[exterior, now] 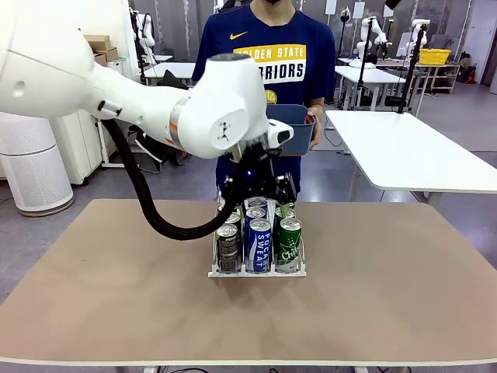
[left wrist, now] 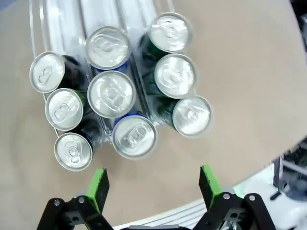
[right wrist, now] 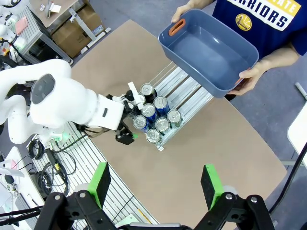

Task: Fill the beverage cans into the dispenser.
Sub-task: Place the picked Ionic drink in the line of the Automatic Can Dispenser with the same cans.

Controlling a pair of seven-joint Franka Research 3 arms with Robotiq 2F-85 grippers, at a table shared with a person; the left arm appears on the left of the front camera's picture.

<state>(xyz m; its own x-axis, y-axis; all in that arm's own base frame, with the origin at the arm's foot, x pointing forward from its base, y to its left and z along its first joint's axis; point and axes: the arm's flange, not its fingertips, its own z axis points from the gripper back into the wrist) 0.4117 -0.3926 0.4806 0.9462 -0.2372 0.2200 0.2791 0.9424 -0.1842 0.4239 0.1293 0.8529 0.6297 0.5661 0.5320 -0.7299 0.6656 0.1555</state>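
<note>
The left end effector (left wrist: 152,184) points straight down with its green pads (left wrist: 98,184) spread wide and nothing between them. The right end effector (right wrist: 156,184) hangs high, likewise wide open.

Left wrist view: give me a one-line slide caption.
Open left tool hovers above nine beverage cans standing three per lane in the dispenser on the table.

Nine beverage cans (left wrist: 111,93) stand three to a lane in the dispenser (exterior: 256,271) at mid-surface (exterior: 388,303). The left tool (left wrist: 152,184) hangs above them; behind, a person holds a tub (right wrist: 211,50).
</note>
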